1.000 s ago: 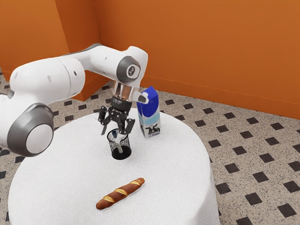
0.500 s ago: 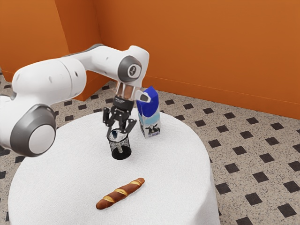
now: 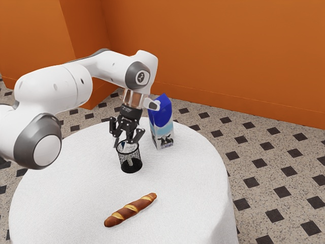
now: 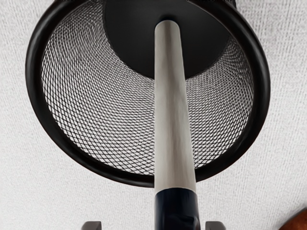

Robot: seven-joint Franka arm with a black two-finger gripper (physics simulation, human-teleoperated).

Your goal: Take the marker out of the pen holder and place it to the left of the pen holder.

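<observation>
Marker [image 4: 172,105] leans in the holder [image 3: 131,161], dark end above the rim, my gripper [image 3: 125,144] spread astride that end; I should close across its long axis.

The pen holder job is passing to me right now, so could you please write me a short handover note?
Gripper: open above the pen holder, its fingers apart on either side of the marker's dark end, not closed on it.
Marker: leaning in the holder, pale part inside, dark end up past the rim.
Also on the table: a carton and a twisted bread.
Done: gripper at the marker.
Left: close on it, lift it out, set it left of the holder, release.
</observation>
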